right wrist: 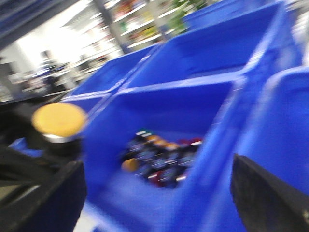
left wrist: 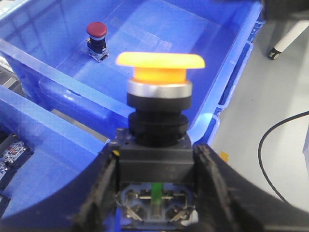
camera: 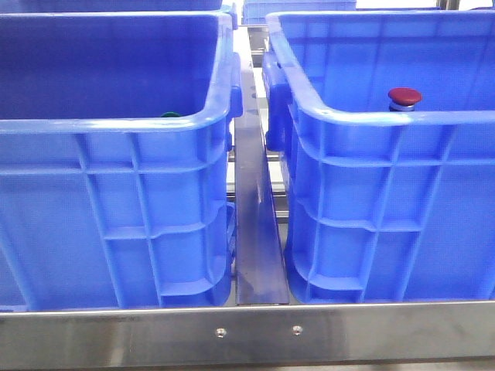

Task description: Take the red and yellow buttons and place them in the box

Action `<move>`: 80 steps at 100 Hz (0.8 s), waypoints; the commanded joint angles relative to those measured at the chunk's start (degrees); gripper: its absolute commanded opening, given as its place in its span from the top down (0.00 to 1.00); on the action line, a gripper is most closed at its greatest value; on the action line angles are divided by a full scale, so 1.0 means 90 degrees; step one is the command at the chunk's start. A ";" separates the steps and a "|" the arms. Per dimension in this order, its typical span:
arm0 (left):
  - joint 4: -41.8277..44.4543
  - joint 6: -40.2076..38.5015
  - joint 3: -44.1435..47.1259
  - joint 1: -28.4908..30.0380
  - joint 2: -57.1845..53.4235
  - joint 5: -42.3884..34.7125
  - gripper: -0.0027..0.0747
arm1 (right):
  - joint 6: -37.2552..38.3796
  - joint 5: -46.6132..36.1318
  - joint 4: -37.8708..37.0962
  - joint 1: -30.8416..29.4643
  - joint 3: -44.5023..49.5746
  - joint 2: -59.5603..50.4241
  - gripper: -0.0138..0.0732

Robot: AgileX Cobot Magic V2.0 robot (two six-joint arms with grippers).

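Observation:
My left gripper [left wrist: 155, 162] is shut on the black body of the yellow button [left wrist: 160, 63], which it holds upright above the near wall of the box [left wrist: 72, 92]. The red button [left wrist: 96, 33] stands upright on that box's floor, farther in. In the front view the red button [camera: 404, 98] shows just over the rim of the right-hand box [camera: 371, 117]; neither gripper appears there. The right wrist view is blurred. My right gripper [right wrist: 157, 193] is open and holds nothing, over a crate edge. The yellow button [right wrist: 59, 119] shows to one side of it.
A second blue crate [camera: 116, 124] stands on the left, with a green cap [camera: 170, 115] peeking over its rim. A steel rail [camera: 255, 224] runs between the two crates. A heap of several buttons [right wrist: 161, 157] lies in a crate. A black cable [left wrist: 275, 145] lies on the grey floor.

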 commanded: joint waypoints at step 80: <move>-0.0126 -0.0062 -0.0190 -0.0043 -0.0134 -0.0328 0.99 | 0.0437 0.2324 0.0652 0.1558 -0.2827 0.3277 0.20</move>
